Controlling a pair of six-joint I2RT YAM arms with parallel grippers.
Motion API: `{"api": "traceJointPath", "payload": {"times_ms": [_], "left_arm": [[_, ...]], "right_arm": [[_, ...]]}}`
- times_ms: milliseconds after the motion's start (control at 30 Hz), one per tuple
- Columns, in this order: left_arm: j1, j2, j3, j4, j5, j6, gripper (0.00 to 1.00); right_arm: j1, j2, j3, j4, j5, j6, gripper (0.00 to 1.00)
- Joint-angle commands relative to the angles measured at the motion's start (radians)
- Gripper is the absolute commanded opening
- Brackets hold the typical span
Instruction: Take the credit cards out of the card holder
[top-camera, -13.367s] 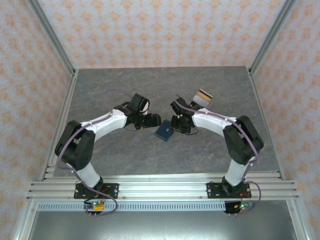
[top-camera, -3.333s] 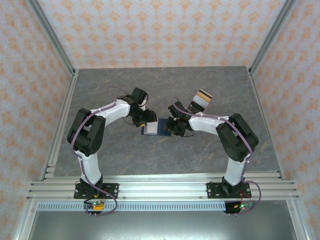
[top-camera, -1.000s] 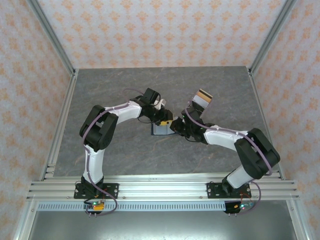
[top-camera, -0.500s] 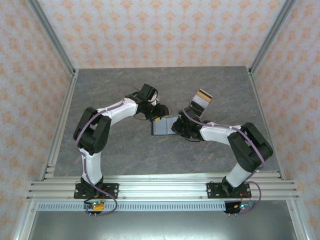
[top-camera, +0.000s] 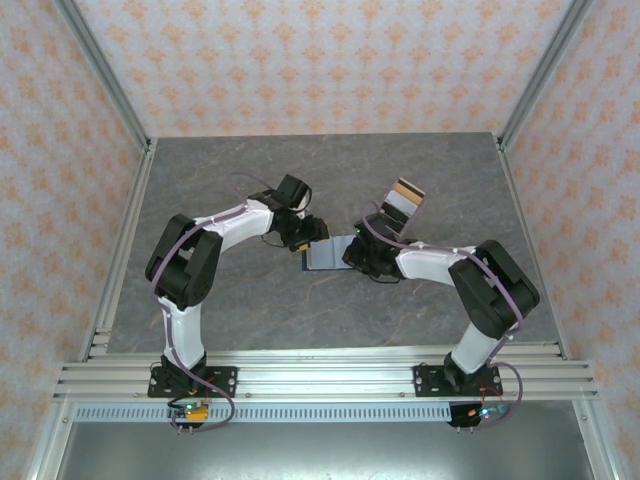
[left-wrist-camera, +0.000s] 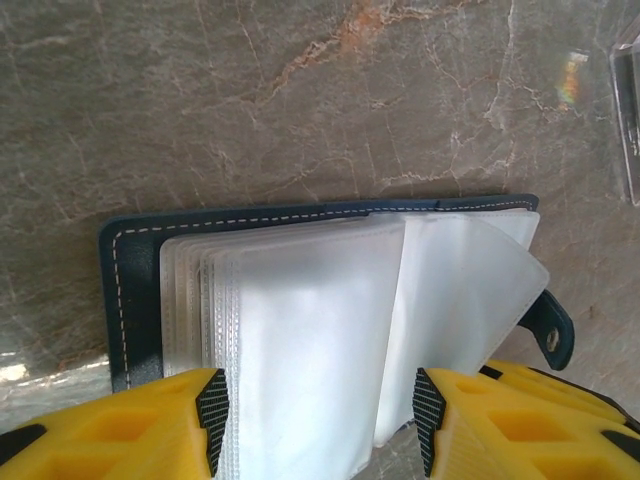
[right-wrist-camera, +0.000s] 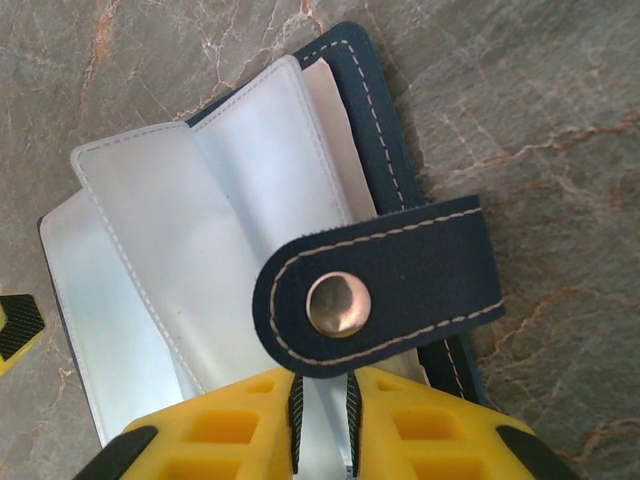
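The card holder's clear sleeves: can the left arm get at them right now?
Probably yes. The left tool stands open with the sleeves lying between its fingers, nothing in between. The right tool is slightly open over the card holder by its strap.

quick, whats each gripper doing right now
left gripper: open, jaws either side of the card holder's clear sleeves
right gripper: slightly open, over the card holder
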Motion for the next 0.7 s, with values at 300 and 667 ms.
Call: {"api": "traceJointPath", "payload": {"times_ms": [300,667], "left_arm": [[-0.014,0.058,0.023,-0.038,0.009,0.043,0.56],[-0.02,0.053,0.031,0.024,0.12,0.047,0.49]], "right_arm": [[-0.007,0.038,0.033,-0.049,0.019,0.015,0.22],[-0.007,0.076,0.037,-0.048,-0.004,0.024,0.22]]}}
